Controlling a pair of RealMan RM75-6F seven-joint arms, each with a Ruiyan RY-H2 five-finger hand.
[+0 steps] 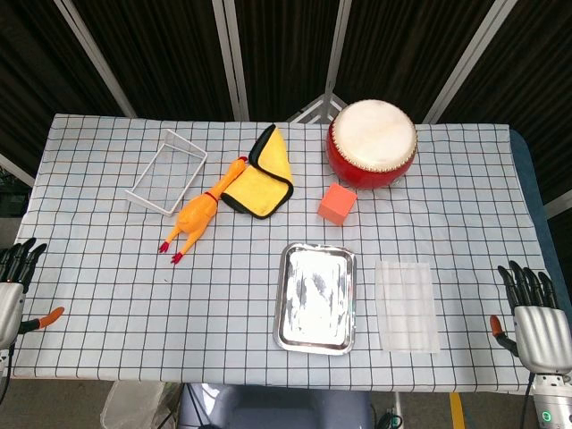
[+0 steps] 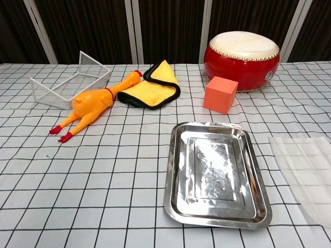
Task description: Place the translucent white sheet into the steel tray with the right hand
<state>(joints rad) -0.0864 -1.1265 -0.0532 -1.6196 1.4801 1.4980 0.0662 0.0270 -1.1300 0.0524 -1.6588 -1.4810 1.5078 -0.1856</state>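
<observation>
lying flat on the checked cloth (image 1: 134,295), the thin ribbed translucent sheet (image 1: 407,307) sits just right of the shiny rectangular steel tray (image 1: 288,304), long axes of both running near to far, while the right hand (image 1: 534,317) and left hand (image 1: 13,281) rest empty, fingers spread.

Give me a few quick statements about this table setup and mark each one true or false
1. The translucent white sheet lies inside the steel tray. False: it lies on the table, right of the tray.
2. The tray holds nothing. True.
3. The right hand holds the sheet. False: it is off the sheet, its fingers apart.
4. The rubber chicken lies beside the wire basket. True.
5. The orange cube sits on the drum. False: it stands on the table.
</observation>
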